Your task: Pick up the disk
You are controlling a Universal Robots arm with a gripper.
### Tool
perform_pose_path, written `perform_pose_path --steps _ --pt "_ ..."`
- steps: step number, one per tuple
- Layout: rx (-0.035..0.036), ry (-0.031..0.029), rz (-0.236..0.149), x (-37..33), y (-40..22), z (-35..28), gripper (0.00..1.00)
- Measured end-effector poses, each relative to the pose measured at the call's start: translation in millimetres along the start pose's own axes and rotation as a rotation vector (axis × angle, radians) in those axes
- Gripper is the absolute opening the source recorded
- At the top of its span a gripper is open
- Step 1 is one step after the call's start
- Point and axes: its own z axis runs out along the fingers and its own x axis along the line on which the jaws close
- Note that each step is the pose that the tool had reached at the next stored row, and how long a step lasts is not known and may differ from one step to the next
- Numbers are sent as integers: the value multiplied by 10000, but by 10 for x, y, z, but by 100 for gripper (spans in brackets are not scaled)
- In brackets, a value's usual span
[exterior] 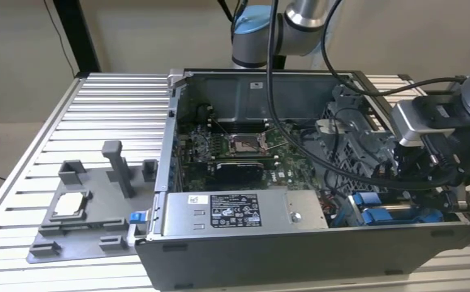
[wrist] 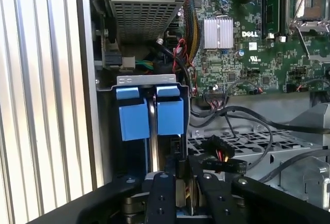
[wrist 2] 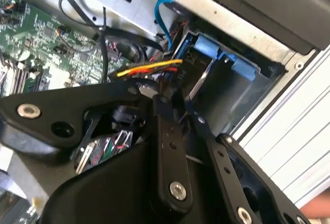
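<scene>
The disk stands on edge in the drive bay at the near corner of the open computer case, on the exterior view's right. Its bright blue carrier tabs flank a thin silver edge in the first wrist view. In the second wrist view the blue carrier sits against the grey bay wall. My gripper hangs just above the bay, a short way from the disk and pointing at it. In both wrist views the black gripper lines up near the silver edge and holds nothing that I can make out.
The long grey power-supply box lies beside the bay. Behind it are the green motherboard and loose black cables. A grey fixture holding a small square chip sits on the slatted table.
</scene>
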Motion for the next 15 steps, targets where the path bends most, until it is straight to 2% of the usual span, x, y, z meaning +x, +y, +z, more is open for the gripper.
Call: perform_pose_path --steps 3,13,14,15 --pt "-3 1 1 -15 -1 -88 100" --pt "-4 6 0 -95 -8 -538 100" --pt "-4 7 1 -101 -8 -572 100" --pt "-4 7 0 -102 -8 -579 100"
